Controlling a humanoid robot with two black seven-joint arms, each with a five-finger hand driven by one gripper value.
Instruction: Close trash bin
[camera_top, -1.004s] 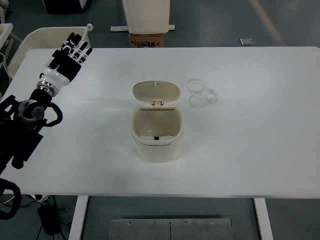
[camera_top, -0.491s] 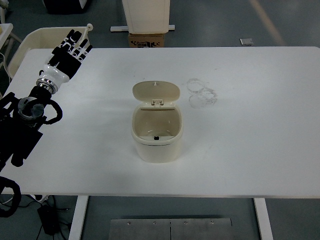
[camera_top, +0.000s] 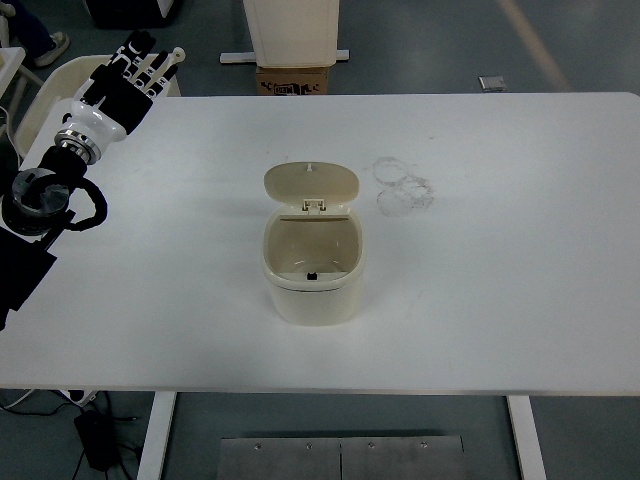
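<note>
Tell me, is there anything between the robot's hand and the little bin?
No. In the head view, only bare white table lies between the left hand and the open trash bin.

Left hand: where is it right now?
In the head view the left hand is at the table's far left corner, fingers spread and empty, well away from the open bin at the table's middle.

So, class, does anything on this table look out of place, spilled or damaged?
Only faint ring-shaped smudges on the table, right of the trash bin. The bin stands upright, its lid open.
</note>
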